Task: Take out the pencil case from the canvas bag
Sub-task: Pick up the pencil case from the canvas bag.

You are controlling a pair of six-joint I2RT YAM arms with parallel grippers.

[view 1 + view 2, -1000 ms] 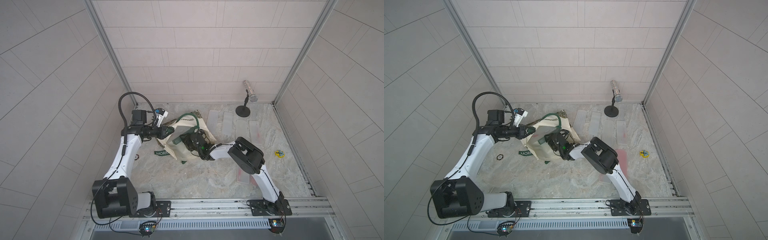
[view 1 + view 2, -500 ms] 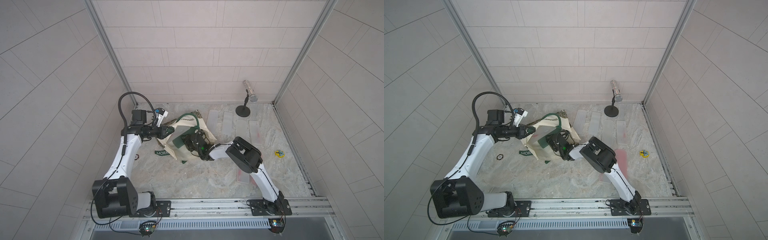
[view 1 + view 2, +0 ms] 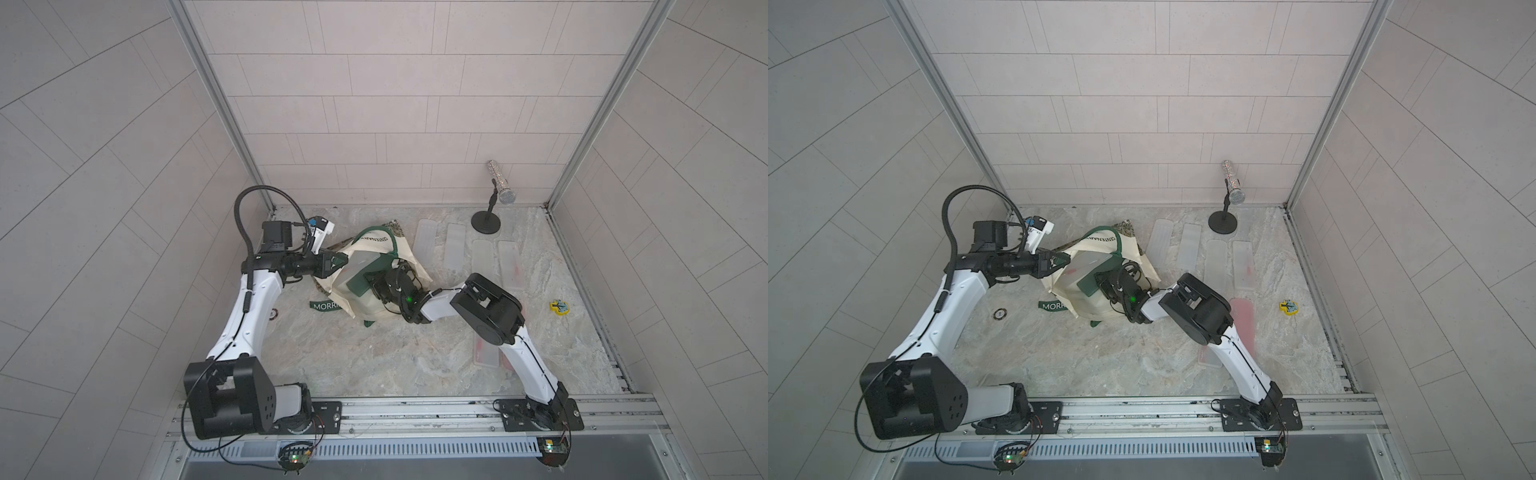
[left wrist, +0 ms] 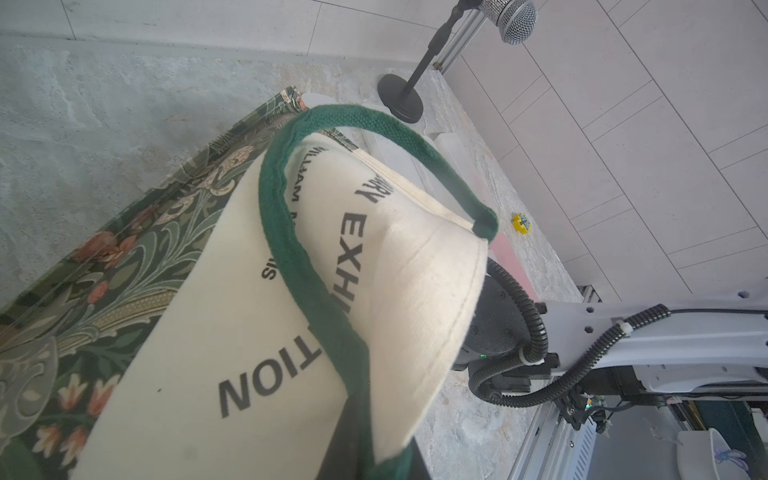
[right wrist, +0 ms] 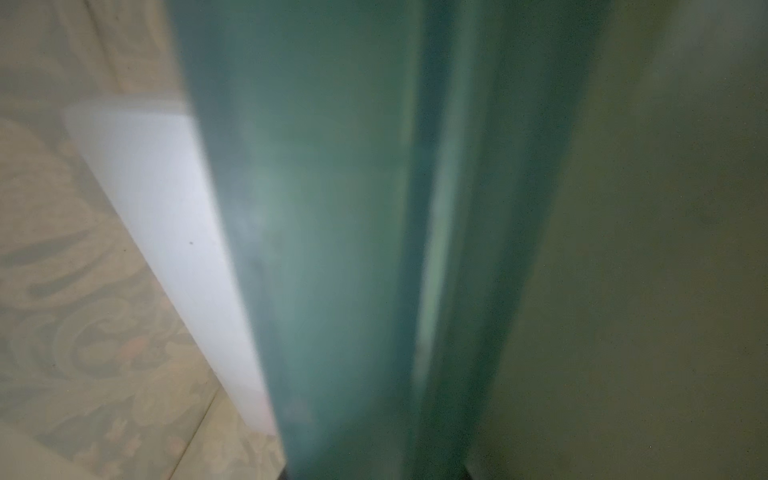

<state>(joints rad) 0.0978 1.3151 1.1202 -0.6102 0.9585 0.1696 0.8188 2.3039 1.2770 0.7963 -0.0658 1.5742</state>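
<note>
- The canvas bag (image 3: 374, 309): cream, green straps, leafy base.
- Left gripper (image 3: 340, 262) pinches its rim.
- Right gripper (image 3: 375, 286) at green pencil case (image 3: 357, 266); fingers' state unclear.

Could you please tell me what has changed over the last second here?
The right gripper has edged slightly back to the right in the canvas bag's mouth, at the green pencil case; a grip cannot be confirmed. The left gripper stays clamped on the bag's rim; bag and microphone unmoved.
</note>
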